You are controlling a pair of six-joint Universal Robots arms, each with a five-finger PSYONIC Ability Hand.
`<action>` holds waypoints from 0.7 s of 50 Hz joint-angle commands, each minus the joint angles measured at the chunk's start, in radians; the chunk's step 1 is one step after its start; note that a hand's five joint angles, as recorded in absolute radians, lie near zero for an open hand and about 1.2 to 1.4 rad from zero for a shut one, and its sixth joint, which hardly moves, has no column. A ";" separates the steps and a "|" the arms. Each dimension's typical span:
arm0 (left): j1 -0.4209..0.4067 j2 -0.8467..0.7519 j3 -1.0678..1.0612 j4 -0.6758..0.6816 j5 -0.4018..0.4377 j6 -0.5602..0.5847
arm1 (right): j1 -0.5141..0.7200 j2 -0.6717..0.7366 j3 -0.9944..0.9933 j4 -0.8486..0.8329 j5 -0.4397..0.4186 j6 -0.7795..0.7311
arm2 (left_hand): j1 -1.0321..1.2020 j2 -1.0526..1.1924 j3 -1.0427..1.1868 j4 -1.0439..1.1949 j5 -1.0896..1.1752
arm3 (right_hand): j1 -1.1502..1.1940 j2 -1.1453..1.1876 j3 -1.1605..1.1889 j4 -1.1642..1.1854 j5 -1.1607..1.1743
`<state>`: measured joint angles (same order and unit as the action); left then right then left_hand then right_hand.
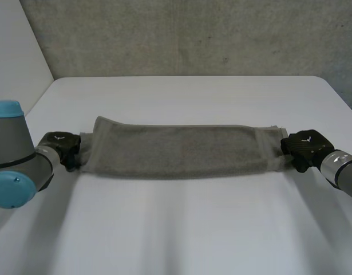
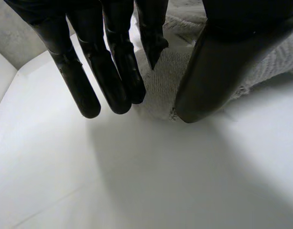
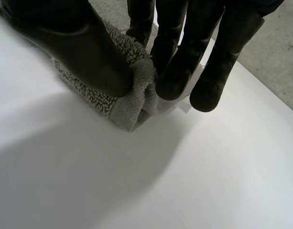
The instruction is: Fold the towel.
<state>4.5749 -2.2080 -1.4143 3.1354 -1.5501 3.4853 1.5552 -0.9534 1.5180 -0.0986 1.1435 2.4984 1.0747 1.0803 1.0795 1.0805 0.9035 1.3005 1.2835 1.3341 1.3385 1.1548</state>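
Observation:
A grey towel [image 1: 176, 152] lies across the middle of the white table [image 1: 181, 223] as a long folded strip. My left hand [image 1: 61, 146] is at its left end. In the left wrist view a corner of the towel [image 2: 160, 90] sits between the thumb [image 2: 208, 71] and the fingers [image 2: 113, 81], and one finger presses into the cloth. My right hand [image 1: 304, 146] is at the right end. There the thumb [image 3: 89, 52] and fingers [image 3: 175, 71] pinch a bunched fold of towel [image 3: 132, 107].
A grey wall [image 1: 181, 34] stands behind the table's far edge. Bare white tabletop [image 1: 181, 97] runs along the far side of the towel.

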 commanded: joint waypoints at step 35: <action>0.127 0.122 -0.202 -0.001 0.027 -0.135 | -0.015 -0.004 0.011 0.003 0.009 -0.013 | -0.309 -0.315 -0.314 -0.315 -0.313 | 0.096 0.113 0.062 0.058 0.067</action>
<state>4.7067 -2.1283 -1.5908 3.1341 -1.5428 3.3494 1.5399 -0.9519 1.5259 -0.0985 1.1545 2.4848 0.8249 0.8245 0.8394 0.8380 0.6620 1.3085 1.2824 1.3437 1.3386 1.1550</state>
